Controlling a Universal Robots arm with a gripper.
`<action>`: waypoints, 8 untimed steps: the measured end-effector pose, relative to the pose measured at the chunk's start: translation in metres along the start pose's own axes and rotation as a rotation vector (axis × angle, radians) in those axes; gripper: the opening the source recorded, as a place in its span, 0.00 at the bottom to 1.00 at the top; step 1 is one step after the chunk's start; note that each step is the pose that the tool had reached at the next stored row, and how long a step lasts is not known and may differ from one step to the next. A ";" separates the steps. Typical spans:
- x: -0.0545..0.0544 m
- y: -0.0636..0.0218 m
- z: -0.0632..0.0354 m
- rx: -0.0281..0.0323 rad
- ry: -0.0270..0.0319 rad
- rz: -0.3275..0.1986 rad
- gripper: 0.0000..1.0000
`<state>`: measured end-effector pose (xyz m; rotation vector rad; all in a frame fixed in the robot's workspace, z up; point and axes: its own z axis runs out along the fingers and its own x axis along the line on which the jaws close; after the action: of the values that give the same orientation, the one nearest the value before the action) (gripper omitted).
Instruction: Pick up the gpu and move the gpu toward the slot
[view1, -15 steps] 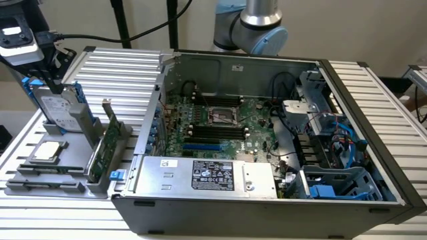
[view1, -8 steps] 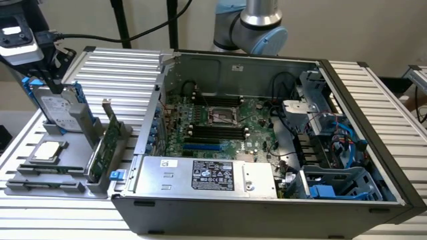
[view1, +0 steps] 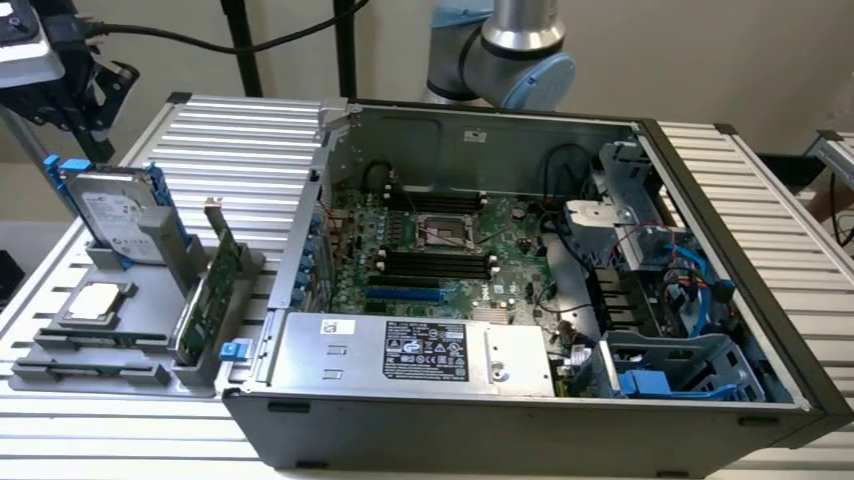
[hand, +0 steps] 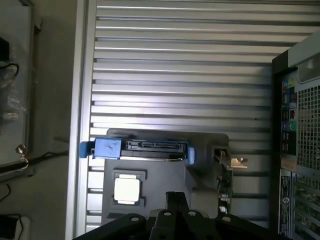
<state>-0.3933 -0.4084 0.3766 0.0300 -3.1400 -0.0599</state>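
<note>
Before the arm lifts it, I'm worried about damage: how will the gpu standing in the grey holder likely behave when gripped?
The gpu looks like a thin flat board, so probably stiff and fairly light. It stands on edge in the grey holder, so a sideways push might tip or jam it. Its bare green circuit face seems fragile.

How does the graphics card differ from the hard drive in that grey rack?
The graphics card is a thin green board with a silver end bracket; the hard drive is a thicker silver box with blue rails. The graphics card stands nearest the computer case, the hard drive farther toward the exterior view's left. Both stand on edge in the grey rack.
</note>
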 end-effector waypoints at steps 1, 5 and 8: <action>0.000 0.0002 -0.0045 0.0001 0.0002 0.000 0.11; 0.000 0.0009 -0.0228 0.0003 0.0000 0.000 0.11; 0.000 0.0010 -0.0267 0.0011 0.0000 0.000 0.11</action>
<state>-0.3933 -0.4084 0.4033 0.0302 -3.1401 -0.0581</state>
